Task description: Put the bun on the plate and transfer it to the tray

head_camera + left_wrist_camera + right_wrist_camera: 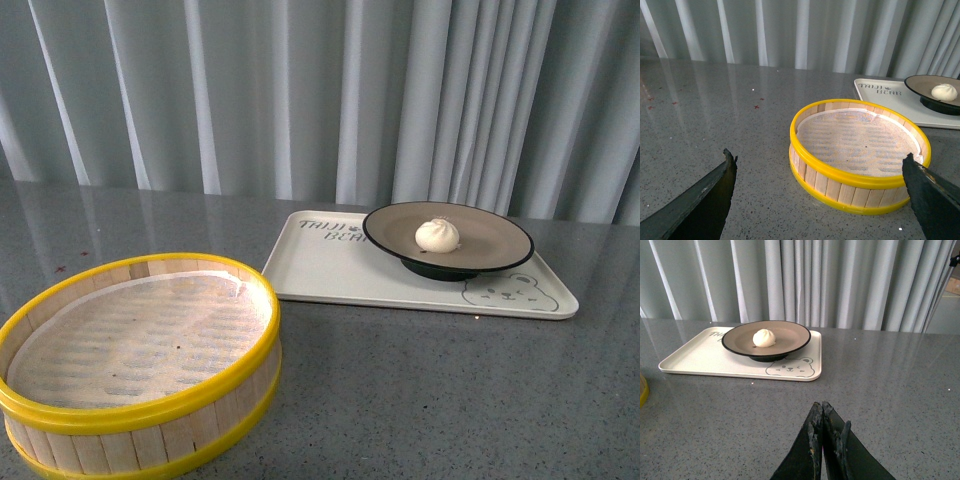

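Observation:
The white bun point(437, 235) sits in the middle of the tan, black-rimmed plate point(495, 240), and the plate stands on the cream tray point(340, 278) with the bear face. The right wrist view shows the same bun point(764, 338), plate point(790, 336) and tray point(695, 359) some way ahead of my right gripper point(820, 406), which is shut with nothing in it. My left gripper point(819, 156) is open, its dark fingers either side of the view, holding nothing; the bun point(944, 92), plate point(920, 85) and tray point(880, 95) lie far beyond it. Neither arm appears in the front view.
A round wooden steamer basket point(140, 400) with yellow rims stands empty at the front left of the grey table, just ahead of the left gripper as the steamer basket point(860, 187). Pale curtains point(320, 90) hang behind the table.

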`<state>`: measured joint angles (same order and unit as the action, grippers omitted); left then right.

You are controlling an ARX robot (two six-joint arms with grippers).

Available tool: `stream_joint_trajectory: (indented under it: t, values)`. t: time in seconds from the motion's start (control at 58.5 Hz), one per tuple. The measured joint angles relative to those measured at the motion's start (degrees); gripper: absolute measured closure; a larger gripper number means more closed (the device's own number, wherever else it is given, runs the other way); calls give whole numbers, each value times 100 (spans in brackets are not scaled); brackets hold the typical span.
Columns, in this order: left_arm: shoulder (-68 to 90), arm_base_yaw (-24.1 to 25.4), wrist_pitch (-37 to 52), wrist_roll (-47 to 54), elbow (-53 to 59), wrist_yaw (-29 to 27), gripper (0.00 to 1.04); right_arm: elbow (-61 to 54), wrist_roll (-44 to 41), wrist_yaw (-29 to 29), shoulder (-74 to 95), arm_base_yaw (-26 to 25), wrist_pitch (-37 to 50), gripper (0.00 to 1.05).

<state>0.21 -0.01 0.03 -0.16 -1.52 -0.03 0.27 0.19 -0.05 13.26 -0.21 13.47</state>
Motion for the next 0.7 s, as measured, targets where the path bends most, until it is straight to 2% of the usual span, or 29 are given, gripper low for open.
stream_joint_trajectory:
  t: [0.256,0.359,0.701]
  values:
    - [0,0,0,0,0,-2,7,0,0,0,-365,0,-372,103]
    - [0,0,0,0,0,-4,7,4,-4,-2,-1080,0,-1283,103]
    - [-2,0,0,0,0,-2,7,4,-4,-2,-1296,2,-1340,103]
